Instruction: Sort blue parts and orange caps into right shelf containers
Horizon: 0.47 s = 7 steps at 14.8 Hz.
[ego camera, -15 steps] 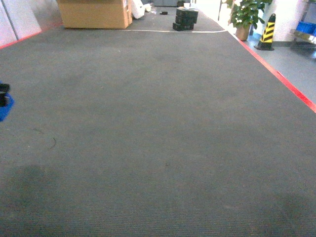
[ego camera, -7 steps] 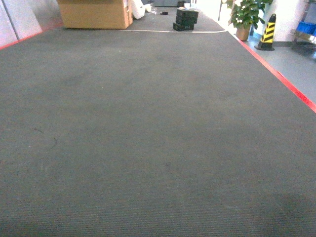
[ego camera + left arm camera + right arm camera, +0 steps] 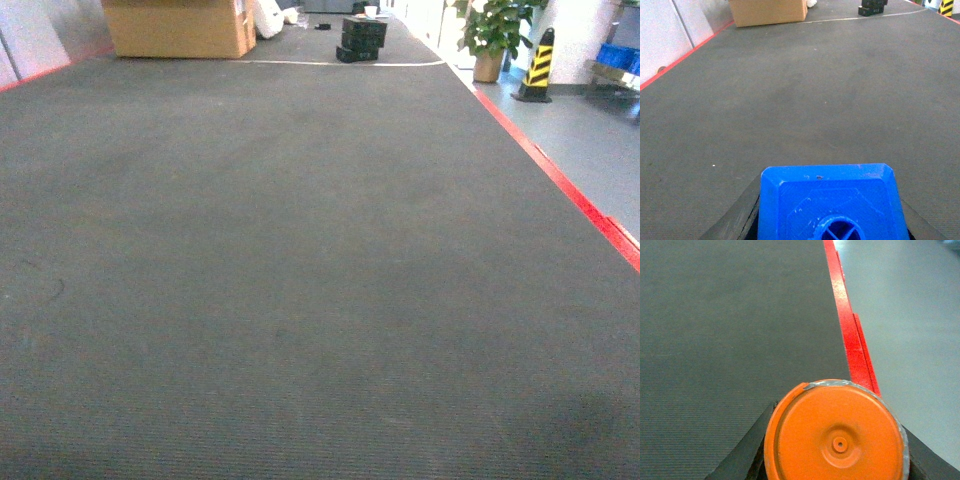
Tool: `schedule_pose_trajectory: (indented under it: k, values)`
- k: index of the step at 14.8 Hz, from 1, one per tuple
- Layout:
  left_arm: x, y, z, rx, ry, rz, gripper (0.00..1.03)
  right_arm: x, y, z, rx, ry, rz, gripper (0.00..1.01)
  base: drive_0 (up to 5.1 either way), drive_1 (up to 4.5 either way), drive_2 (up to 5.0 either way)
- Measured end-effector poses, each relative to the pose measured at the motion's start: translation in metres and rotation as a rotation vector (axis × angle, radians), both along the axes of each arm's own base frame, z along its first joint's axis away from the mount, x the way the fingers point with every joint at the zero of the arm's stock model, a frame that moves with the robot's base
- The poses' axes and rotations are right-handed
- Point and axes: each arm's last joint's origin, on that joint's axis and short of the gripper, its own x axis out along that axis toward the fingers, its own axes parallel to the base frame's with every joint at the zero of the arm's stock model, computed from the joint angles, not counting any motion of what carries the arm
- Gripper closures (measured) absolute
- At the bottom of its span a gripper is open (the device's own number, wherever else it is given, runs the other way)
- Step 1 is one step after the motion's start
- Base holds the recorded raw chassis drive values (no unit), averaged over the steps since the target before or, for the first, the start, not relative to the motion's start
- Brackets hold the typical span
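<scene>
A dark grey ribbed carpet (image 3: 300,280) fills nearly the whole head view, edged on the right by a red floor strip (image 3: 560,185) with lighter grey floor beyond it.

Nearest, at the bottom of the left wrist view, a blue part (image 3: 830,202) sits between the dark fingers (image 3: 737,220) of the left gripper (image 3: 830,220), which press against its two sides; its flat face with a round recess fills the lower middle of the frame.

At the bottom of the right wrist view an orange cap (image 3: 837,435) shows its round end, clamped between the dark fingers (image 3: 747,455) of the right gripper (image 3: 835,460), just below the red strip.

Neither gripper appears in the head view.

Far off, along the top of the head view, stand a cardboard box (image 3: 180,27) at upper left, a stack of black cases (image 3: 360,38) in the middle, a potted plant (image 3: 492,30), a yellow-and-black bollard (image 3: 537,65), and blue crates (image 3: 620,55) at the upper right edge.
</scene>
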Motion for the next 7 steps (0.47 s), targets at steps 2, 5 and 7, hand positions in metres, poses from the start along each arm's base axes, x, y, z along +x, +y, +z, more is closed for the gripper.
schedule_pose_trajectory:
  k: [2, 5, 7]
  values:
    - [0.0, 0.0, 0.0005, 0.001, -0.005, 0.0, 0.57, 0.0, 0.0, -0.0001, 0.0, 0.001, 0.0, 0.56, 4.7, -3.72, -1.2]
    - [0.0, 0.0, 0.0001, 0.0, -0.002, 0.0, 0.58, 0.0, 0.0, 0.0, 0.0, 0.0, 0.0, 0.56, 4.9, -3.37, -1.4]
    - [0.0, 0.0, 0.0002, 0.001, -0.002, 0.0, 0.58, 0.0, 0.0, -0.0001, 0.0, 0.001, 0.0, 0.56, 5.0, -3.22, -1.5]
